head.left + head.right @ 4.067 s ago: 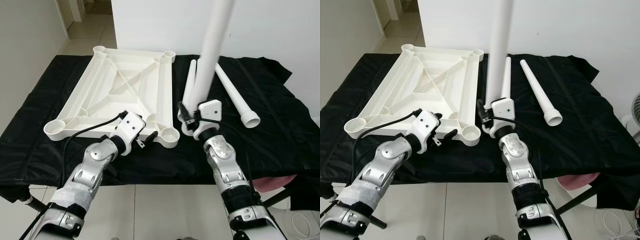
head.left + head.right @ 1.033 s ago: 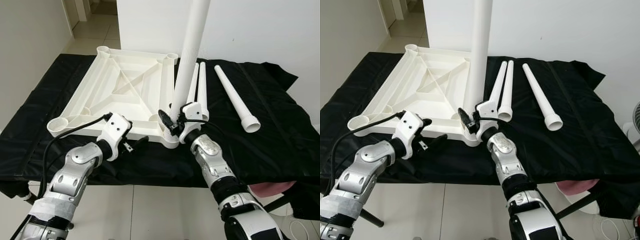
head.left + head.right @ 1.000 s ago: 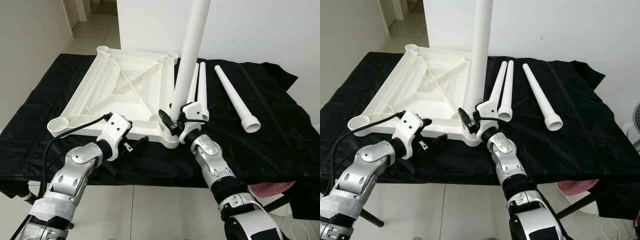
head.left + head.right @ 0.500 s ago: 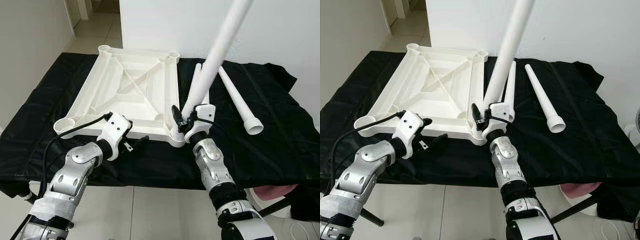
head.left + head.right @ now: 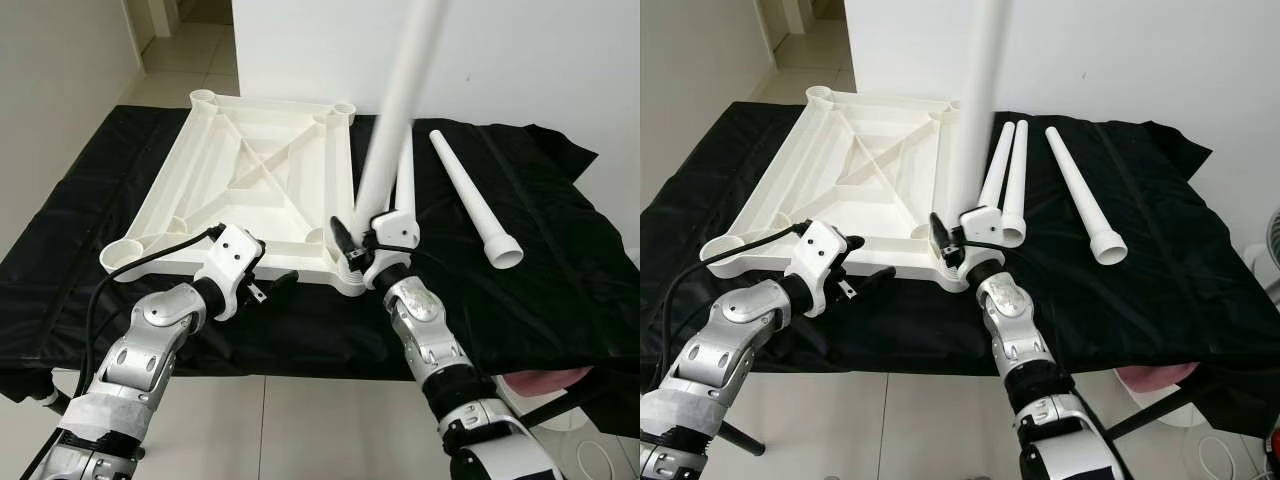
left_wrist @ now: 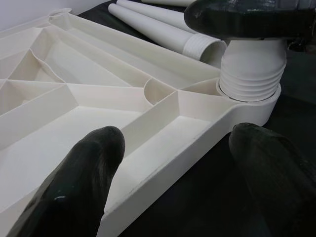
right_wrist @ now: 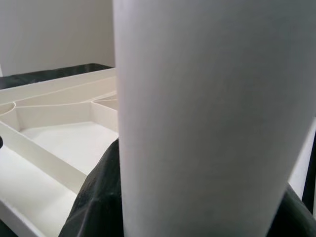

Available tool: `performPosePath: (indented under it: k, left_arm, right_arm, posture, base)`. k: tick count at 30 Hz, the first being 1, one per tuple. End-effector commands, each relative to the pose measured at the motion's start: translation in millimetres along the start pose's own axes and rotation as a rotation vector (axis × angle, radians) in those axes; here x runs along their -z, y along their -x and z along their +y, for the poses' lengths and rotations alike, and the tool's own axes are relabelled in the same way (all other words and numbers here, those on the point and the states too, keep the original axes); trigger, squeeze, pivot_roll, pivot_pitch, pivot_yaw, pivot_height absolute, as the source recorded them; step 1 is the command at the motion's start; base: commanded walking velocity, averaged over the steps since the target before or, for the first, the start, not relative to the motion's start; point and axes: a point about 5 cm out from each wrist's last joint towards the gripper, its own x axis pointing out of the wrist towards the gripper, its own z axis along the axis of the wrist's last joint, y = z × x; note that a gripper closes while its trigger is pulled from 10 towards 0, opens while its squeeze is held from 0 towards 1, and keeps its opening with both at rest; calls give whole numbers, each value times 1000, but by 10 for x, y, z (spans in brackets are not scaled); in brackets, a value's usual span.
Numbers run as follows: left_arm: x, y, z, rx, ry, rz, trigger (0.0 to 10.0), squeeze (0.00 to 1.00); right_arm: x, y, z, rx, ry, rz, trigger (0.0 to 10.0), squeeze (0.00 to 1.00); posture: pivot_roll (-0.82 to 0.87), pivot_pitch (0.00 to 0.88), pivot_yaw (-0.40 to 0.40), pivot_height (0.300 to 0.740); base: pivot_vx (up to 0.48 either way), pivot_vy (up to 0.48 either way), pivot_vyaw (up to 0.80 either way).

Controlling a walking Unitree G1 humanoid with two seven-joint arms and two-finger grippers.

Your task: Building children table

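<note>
Tabletop [image 5: 262, 180], four legs [image 5: 1074, 192], two tools [image 5: 352, 250]

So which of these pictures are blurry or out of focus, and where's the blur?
Left eye view: the upright leg in the right gripper is smeared, the tabletop and cloth sharp. Right eye view: the same leg is soft-edged. Left wrist view: the near fingers are out of focus. Right wrist view: the leg is a close, featureless blur.

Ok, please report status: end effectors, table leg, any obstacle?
Right end effector shut on long white plastic leg, threaded end in corner socket of upturned white tabletop. Left end effector open at tabletop edge. Three spare legs lie apart.
</note>
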Motion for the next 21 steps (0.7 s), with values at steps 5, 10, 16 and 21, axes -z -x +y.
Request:
performPosePath:
  k: [5, 10, 16, 21]
  left_arm:
    - [-42, 2, 6, -19, -16, -9, 10000, 0]
    - [-44, 13, 9, -22, -15, -9, 10000, 0]
    - [-44, 16, 11, -24, -14, -9, 10000, 0]
    - [-52, 11, 22, -23, -15, -10, 10000, 0]
  right_arm:
    - [313, 179, -26, -58, 53, 148, 10000, 0]
    - [326, 258, 34, -98, 52, 108, 10000, 0]
    - [402, 348, -22, -24, -83, 104, 10000, 0]
    - [515, 361, -172, 115, -169, 176, 10000, 0]
  posture:
    - [56, 4, -31, 740]
    - [56, 8, -32, 740]
    - [53, 15, -28, 740]
    - [51, 21, -25, 740]
  base:
    - [0, 0, 0]
    - [0, 0, 0]
    - [0, 0, 0]
    - [0, 0, 0]
